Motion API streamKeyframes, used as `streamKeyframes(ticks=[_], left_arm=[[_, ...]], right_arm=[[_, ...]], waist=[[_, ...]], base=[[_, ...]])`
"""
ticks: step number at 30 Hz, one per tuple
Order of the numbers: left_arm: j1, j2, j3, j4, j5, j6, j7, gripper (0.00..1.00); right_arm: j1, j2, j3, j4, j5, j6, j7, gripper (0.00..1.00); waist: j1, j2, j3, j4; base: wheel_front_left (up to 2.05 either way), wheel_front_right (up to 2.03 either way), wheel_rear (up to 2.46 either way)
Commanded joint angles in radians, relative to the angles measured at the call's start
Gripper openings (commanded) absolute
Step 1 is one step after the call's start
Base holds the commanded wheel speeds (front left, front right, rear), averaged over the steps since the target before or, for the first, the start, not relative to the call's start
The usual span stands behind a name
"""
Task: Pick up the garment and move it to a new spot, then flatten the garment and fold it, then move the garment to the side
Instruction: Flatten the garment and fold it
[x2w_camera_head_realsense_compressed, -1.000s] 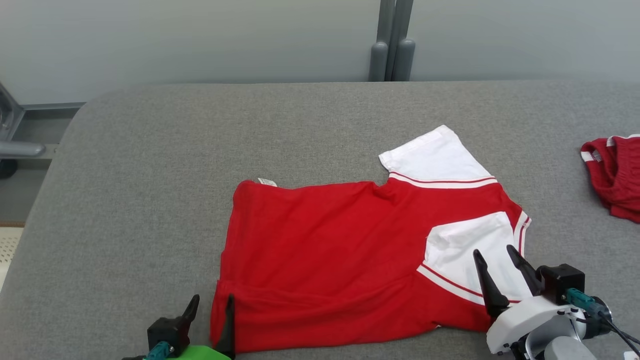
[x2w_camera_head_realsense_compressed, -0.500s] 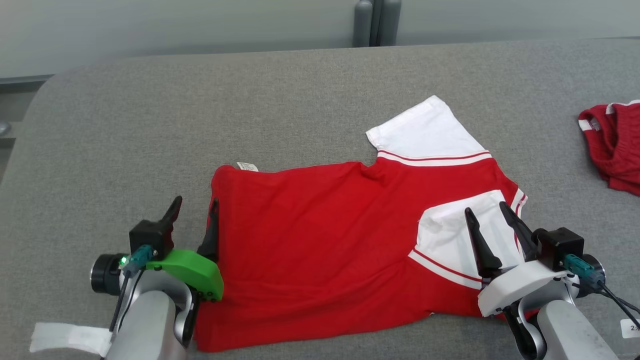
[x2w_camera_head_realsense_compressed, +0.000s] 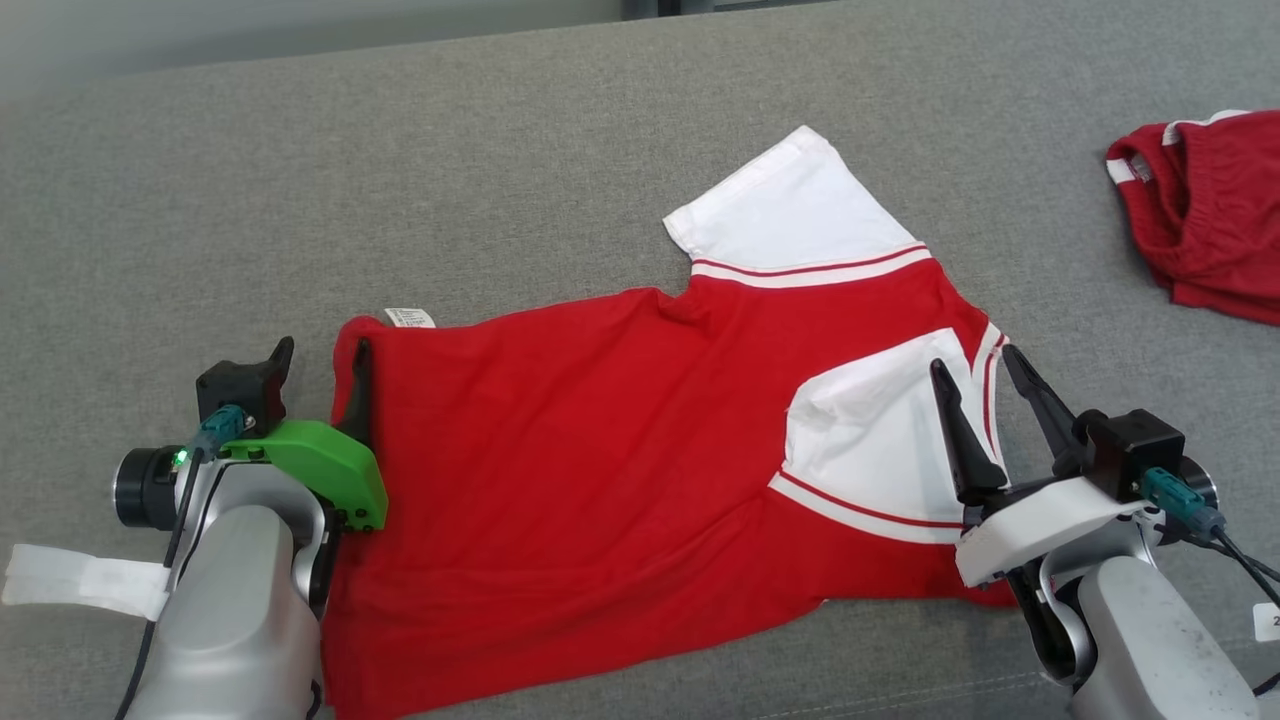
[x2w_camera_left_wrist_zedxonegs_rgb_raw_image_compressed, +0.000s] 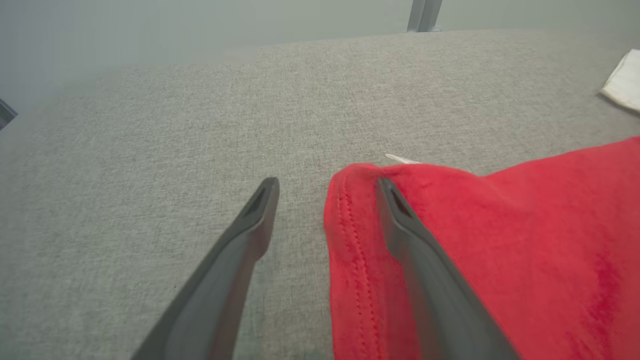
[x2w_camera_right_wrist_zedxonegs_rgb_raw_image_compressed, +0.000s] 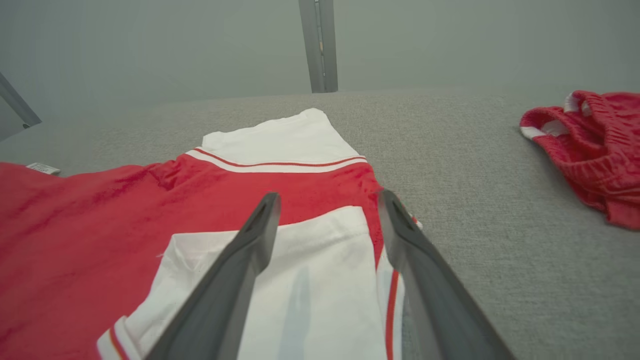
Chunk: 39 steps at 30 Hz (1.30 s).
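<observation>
Camera tips down; left gripper (x2w_camera_head_realsense_compressed: 323, 345) has moved up to shirt (x2w_camera_head_realsense_compressed: 600, 430) corner, jaws spread astride hem (x2w_camera_left_wrist_zedxonegs_rgb_raw_image_compressed: 345, 220); right gripper (x2w_camera_head_realsense_compressed: 972, 358) still over white sleeve (x2w_camera_head_realsense_compressed: 880, 440), jaws spread.

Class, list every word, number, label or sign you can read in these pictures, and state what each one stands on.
"2": what looks like this digit is on the white sticker at the head view's lower right edge; the rest is cut off.
White label at the red shirt's corner: the print is too small to read.
Nothing else carries readable text.
</observation>
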<state>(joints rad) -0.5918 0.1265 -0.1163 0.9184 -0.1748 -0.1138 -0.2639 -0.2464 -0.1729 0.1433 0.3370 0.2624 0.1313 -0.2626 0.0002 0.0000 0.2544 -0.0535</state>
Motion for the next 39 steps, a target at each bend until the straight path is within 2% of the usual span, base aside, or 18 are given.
streamKeyframes(ticks=[1,16,18,20,21,32,36,39], left_arm=[[-0.02,0.005,0.003,0.009,0.007,0.006,0.001,1.0],[-0.046,-0.011,0.016,0.056,0.008,0.016,0.001,1.0],[-0.054,-0.015,0.023,0.052,0.0,0.011,0.001,0.45],[-0.061,-0.021,0.024,0.04,-0.002,0.009,0.001,0.09],[-0.062,-0.024,0.024,0.037,-0.003,0.007,0.001,0.0],[-0.033,-0.045,0.035,-0.041,-0.015,-0.007,0.001,0.0],[-0.014,-0.058,0.028,-0.096,-0.01,-0.008,0.001,0.0],[-0.012,-0.063,0.017,-0.12,-0.011,-0.012,0.001,0.0]], right_arm=[[-0.006,-0.003,-0.003,-0.004,0.002,-0.001,-0.002,1.0],[-0.033,-0.002,0.002,-0.016,0.0,-0.001,-0.002,1.0],[-0.039,-0.005,0.004,-0.018,0.006,-0.001,-0.002,1.0],[-0.046,-0.01,0.004,-0.02,0.01,-0.001,-0.002,1.0],[-0.049,-0.012,0.004,-0.021,0.011,-0.001,-0.002,1.0],[-0.098,-0.035,-0.018,-0.001,0.038,-0.001,-0.002,1.0],[-0.183,-0.072,-0.005,0.063,0.068,-0.001,0.0,1.0],[-0.283,-0.113,0.033,0.133,0.088,-0.001,0.06,1.0]], waist=[[-0.0002,0.0,0.025,-0.024],[-0.0002,0.0,0.049,-0.04],[-0.0002,0.0,0.054,-0.04],[-0.0002,0.0,0.057,-0.038],[-0.0002,0.0,0.058,-0.036],[-0.0002,0.0,0.061,0.013],[-0.0002,0.0,0.069,0.05],[-0.0002,0.0,0.077,0.08]], base=[[0.0,0.0,0.0],[0.0,0.0,0.0],[0.0,0.0,0.0],[0.0,0.0,0.0],[0.0,0.0,0.0],[0.0,0.0,0.0],[0.0,0.0,0.0],[0.0,0.0,0.0]])
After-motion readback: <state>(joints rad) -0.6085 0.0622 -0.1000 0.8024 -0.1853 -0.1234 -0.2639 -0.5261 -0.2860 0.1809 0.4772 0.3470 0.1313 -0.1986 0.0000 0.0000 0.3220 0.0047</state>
